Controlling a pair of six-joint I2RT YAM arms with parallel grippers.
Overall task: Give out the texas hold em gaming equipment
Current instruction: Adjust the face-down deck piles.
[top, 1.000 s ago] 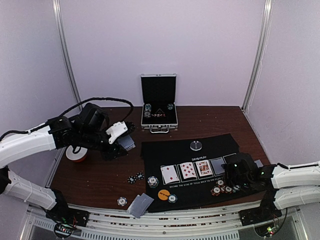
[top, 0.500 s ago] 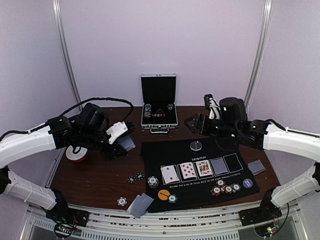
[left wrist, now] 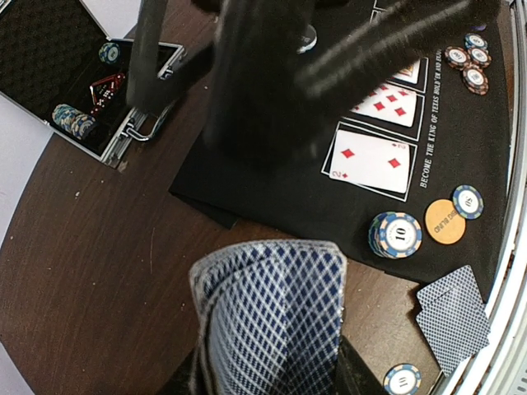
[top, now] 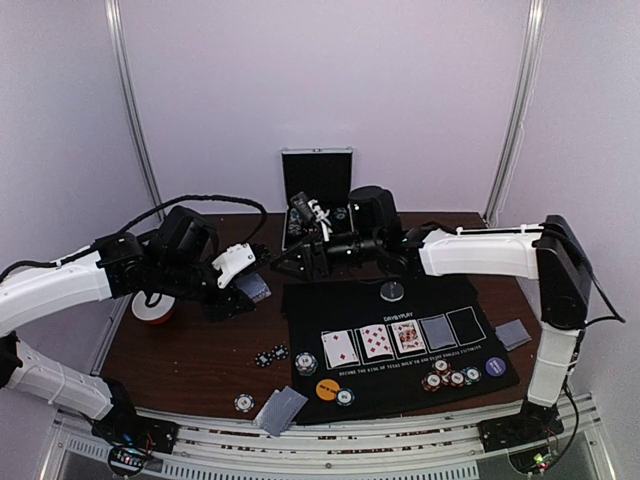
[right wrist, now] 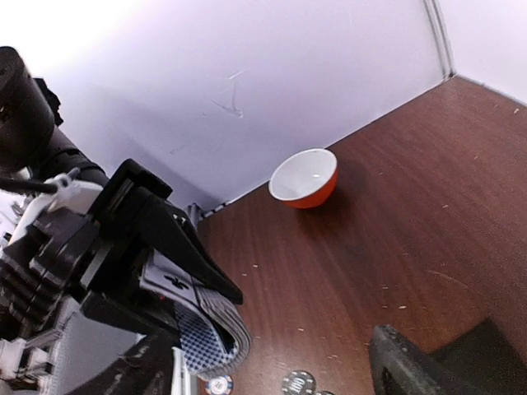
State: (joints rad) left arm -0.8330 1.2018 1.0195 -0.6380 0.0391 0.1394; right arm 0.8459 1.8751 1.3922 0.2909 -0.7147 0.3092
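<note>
Right arm (top: 480,250) is now reaching left across the back of the mat (top: 400,398). One second ago it was crouching over the chips at the mat's near right corner, and half a second ago it was lifting at the back right. Left arm (top: 60,285) is not shifting.

Jaws:
- Right gripper (top: 292,262) is standing with its jaws spread wide, with nothing between them.
- Left gripper (top: 240,288) is clamping the deck (top: 254,287), which is standing upright above the table (top: 200,350).
- The deck is sitting just ahead of the right fingertips, left of their centre line in the right wrist view, and not between them. Contact: cannot tell.

Also present, at the back: one silver case (top: 318,182), lid up, and one red-and-white bowl (top: 155,308) left of the deck.

Count, cards:
- Three face-up cards (top: 375,341) are lying in a row on the mat, with one face-down card (top: 438,331) just right of them.
- Two overlapping face-down cards (top: 280,408) are lying off the mat's near left corner.
- One more face-down card (top: 513,333) is lying off its right edge.

Count, buttons:
- one silver-grey button (top: 393,291) at the back of the mat
- one orange button (top: 327,389) at the near left
- one purple button (top: 495,366) at the near right

Count, chips:
- one short stack (top: 306,362) beside the orange button
- one single chip (top: 345,396) beside the same button
- about five clustered chips (top: 447,378) at the near right
- two dark chips (top: 270,355) on bare wood
- one lone chip (top: 243,403) near the front edge
</note>
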